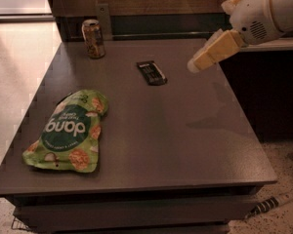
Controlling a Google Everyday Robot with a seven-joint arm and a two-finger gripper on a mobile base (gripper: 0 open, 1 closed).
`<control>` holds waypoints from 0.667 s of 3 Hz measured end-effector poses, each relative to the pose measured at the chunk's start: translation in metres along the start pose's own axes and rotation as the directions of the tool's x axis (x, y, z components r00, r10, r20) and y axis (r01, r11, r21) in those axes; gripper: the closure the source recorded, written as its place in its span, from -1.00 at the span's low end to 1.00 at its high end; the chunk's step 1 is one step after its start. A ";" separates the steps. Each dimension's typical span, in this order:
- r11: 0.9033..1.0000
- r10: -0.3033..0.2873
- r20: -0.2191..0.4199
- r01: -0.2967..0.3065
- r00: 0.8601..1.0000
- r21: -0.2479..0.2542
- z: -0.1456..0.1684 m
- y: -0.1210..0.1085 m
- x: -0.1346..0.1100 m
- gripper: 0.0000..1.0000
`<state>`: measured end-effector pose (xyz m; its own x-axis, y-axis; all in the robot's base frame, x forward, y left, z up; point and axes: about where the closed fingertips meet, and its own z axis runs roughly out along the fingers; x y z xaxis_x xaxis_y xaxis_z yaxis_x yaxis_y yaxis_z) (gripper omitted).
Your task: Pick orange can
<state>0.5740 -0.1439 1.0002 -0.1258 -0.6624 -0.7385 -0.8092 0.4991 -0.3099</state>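
The gripper (192, 67) hung in the air above the right rear part of the grey table (185, 150), at the end of a white arm (263, 11) that reached in from the upper right corner of the view. Its tan tips pointed down and to the left. It was open (two tan fingers showed, spread apart), and nothing was seen in its grasp.

The orange can (94, 39) stood upright at the table's back left corner, close to the rear edge, with its silver top rim showing. It was well apart from the gripper, far to the left of the tips and a little farther back, with no contact between the two.

A flat black object (151, 72) lay on the table between the can and the gripper, nearer the gripper. A green snack bag (68, 130) lay flat far to the gripper's left and much nearer the front edge, well apart from the can.
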 end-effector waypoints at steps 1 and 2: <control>0.997 0.045 0.219 -0.059 0.975 0.057 0.027 -0.033 -0.046 -1.00; 0.987 0.122 0.377 -0.153 0.918 0.054 0.058 -0.051 -0.084 -1.00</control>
<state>0.6592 -0.0812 1.0437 0.0020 -0.3365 -0.9417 -0.7483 0.6242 -0.2247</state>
